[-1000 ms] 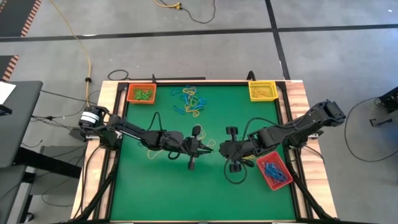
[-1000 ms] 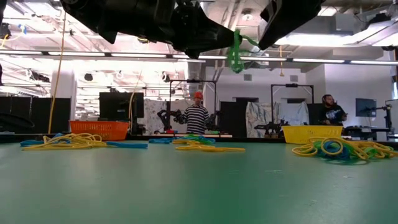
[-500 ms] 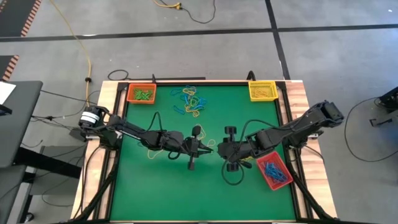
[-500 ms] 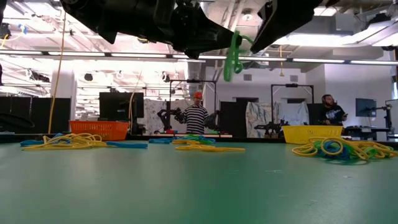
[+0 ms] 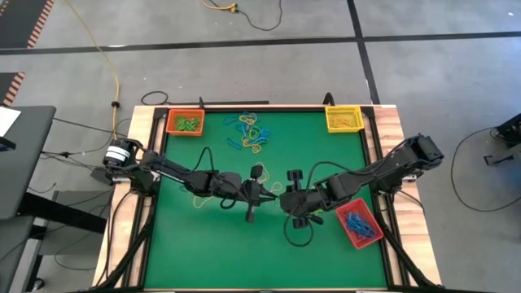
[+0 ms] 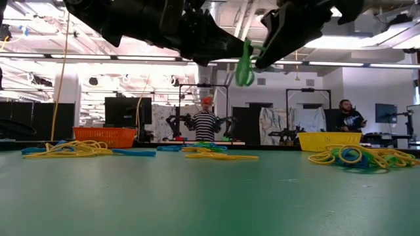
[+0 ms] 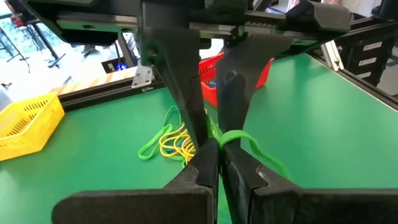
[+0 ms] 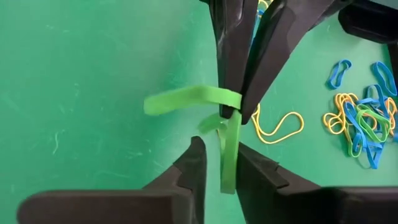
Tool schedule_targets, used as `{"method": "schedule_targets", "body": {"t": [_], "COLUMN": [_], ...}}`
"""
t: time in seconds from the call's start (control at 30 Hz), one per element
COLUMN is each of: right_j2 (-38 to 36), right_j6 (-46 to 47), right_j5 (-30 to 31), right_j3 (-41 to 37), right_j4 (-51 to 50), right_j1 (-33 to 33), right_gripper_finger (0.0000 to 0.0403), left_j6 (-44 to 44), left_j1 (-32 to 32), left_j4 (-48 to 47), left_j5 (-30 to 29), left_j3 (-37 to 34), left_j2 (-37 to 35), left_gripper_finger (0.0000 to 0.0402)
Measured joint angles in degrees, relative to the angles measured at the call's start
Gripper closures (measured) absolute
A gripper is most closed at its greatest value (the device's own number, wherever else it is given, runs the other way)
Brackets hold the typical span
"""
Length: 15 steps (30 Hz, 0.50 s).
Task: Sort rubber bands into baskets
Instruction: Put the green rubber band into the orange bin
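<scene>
Thin green rubber band [image 8: 225,134] hangs in mid-air above the green desk [image 5: 212,236], pinched between the clenched left fingers [image 8: 233,74]. Its lower strand drops into the gap between the right fingers [image 8: 193,165], which are parted and not yet clamped on it. Loose yellow rubber band [image 8: 278,127] lies on the desk just beyond both fingertips; a mixed pile [image 8: 360,118] sits farther off.

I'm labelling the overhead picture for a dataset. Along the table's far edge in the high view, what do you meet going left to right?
Orange basket with green bands inside → loose pile of mixed rubber bands on the green mat → yellow basket holding yellow bands.
</scene>
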Motion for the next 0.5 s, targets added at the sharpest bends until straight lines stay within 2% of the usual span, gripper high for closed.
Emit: {"method": "schedule_targets", "body": {"t": [0.37, 0.5], "right_j2": [0.0, -0.1], "right_j6": [0.0, 0.4], "right_j5": [0.9, 1.0], "right_j3": [0.0, 0.0], "right_j4": [-2.6, -3.4], "right_j1": [0.0, 0.0], "right_gripper_finger": [0.0385, 0.0387], "left_j6": [0.0, 0.0], "left_j1": [0.1, 0.1], "left_j4": [-0.5, -0.5], "left_j5": [-0.1, -0.2], "left_j3": [0.0, 0.0], "left_j2": [0.0, 0.0], "left_gripper_finger": [0.0401, 0.0393]}}
